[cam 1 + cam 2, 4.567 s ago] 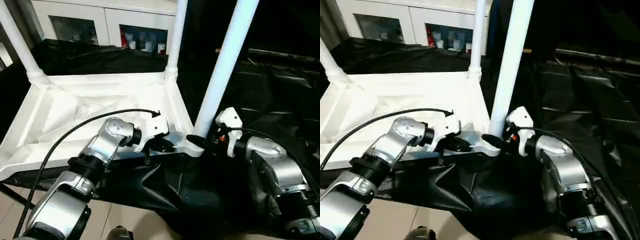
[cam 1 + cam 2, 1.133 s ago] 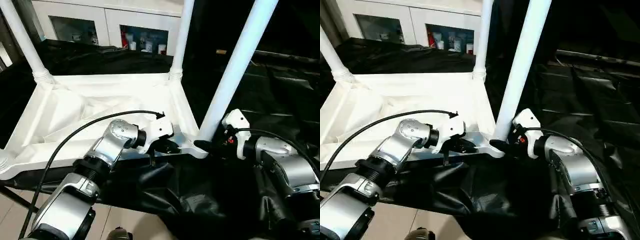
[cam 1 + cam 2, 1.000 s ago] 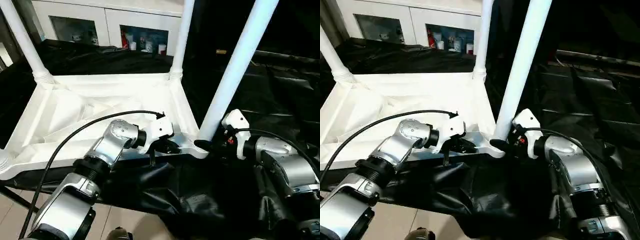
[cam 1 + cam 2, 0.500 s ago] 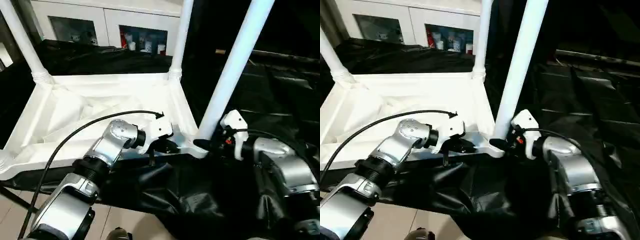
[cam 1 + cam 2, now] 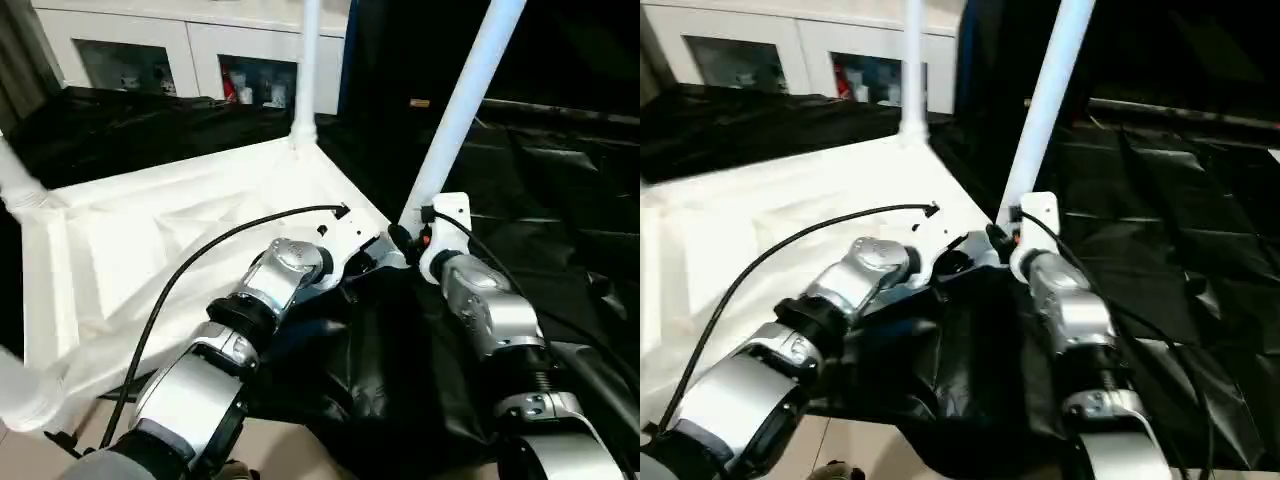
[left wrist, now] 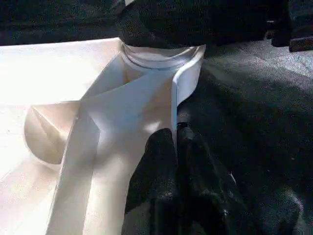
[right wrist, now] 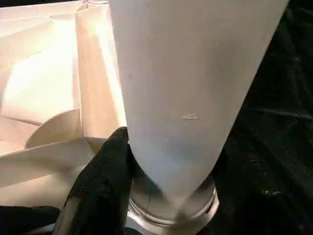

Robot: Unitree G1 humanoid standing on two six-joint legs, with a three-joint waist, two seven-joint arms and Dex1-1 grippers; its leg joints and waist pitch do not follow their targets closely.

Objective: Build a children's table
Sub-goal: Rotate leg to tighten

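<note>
While unmarked, white tabletop [image 5: 150,250] under left pincer [image 6: 175,142].

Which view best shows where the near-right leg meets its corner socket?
The right wrist view: the leg enters the socket up close. The left wrist view shows that socket shadowed; the eye views show the joint behind the right gripper.

White tabletop [image 5: 150,240] lies upside down, ribbed underside up, on black sheeting. 4 white legs stand in corner sockets: near-right [image 5: 458,110], far [image 5: 305,70], left [image 5: 18,180], near-left.
</note>
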